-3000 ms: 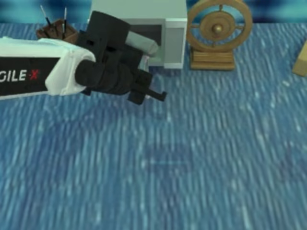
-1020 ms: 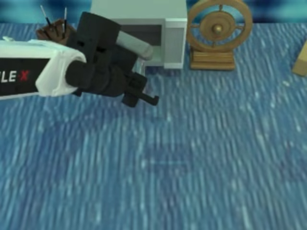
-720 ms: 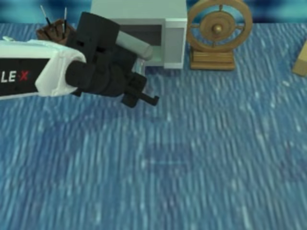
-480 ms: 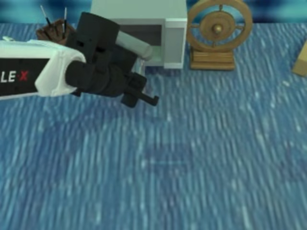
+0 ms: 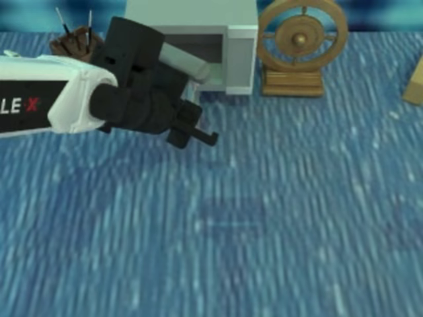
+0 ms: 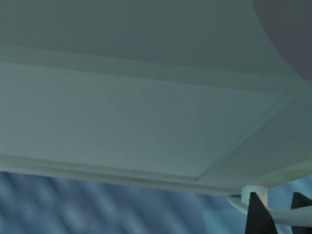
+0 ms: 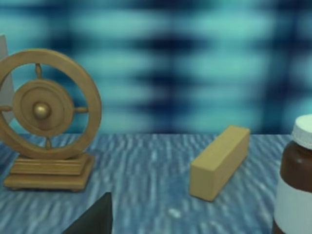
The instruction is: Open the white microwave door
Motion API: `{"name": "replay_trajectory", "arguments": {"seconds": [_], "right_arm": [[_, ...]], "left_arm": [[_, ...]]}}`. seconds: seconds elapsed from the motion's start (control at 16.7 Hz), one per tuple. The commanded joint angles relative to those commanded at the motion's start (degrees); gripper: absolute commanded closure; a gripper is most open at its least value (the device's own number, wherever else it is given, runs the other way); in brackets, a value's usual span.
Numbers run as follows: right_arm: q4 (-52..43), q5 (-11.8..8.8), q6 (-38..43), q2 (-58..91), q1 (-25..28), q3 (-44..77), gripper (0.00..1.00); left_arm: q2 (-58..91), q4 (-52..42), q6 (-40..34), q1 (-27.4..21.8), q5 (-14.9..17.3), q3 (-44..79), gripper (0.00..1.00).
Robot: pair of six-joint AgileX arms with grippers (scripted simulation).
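Note:
The white microwave (image 5: 198,13) stands at the back of the table, left of centre, and its dark cavity shows. The white microwave door (image 6: 122,112) fills the left wrist view; from above only a pale edge of it (image 5: 206,82) shows beneath my left arm. My left gripper (image 5: 201,129) (image 6: 277,214) is shut on the door's pale handle (image 6: 254,192), with a dark finger on each side of the bar. My right gripper is out of the top view; one dark fingertip (image 7: 97,217) shows in its wrist view.
A wooden ship's wheel ornament (image 5: 302,43) (image 7: 46,112) stands just right of the microwave. A wooden block (image 5: 415,82) (image 7: 219,161) lies at the right edge, beside a brown bottle (image 7: 295,185). A brown holder with sticks (image 5: 76,39) sits at the back left.
Over three seconds my left arm has shifted left, drawing the handle and door away from the microwave front. In the last second nothing visibly moves.

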Motion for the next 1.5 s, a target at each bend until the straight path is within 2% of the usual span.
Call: {"name": "replay_trajectory", "arguments": {"seconds": [0.42, 1.02, 1.5], "right_arm": [[0.0, 0.0, 0.0, 0.0, 0.0, 0.0, 0.0], [0.0, 0.0, 0.0, 0.0, 0.0, 0.0, 0.0], [0.0, 0.0, 0.0, 0.0, 0.0, 0.0, 0.0]], "left_arm": [[0.0, 0.0, 0.0, 0.0, 0.0, 0.0, 1.0], [-1.31, -0.63, 4.72, 1.98, 3.85, -1.57, 1.0], [-1.32, -0.63, 4.76, 2.0, 3.88, -1.59, 1.0]]}}
